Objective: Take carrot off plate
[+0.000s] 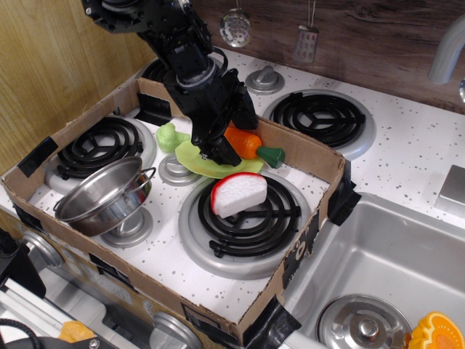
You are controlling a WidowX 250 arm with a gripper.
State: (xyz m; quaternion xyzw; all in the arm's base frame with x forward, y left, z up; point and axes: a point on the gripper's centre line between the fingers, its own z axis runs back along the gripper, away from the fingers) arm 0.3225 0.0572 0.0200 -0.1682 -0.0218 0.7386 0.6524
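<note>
Steel pot [105,195] sits far left, w/ plate [196,161] at centre. End effector [221,149] is low over plate; jaws are apart. Carrot [247,142] lies on plate's back-right edge, thin end hidden. Prob. light, stiff, slick plastic: grip mid-body.
</note>
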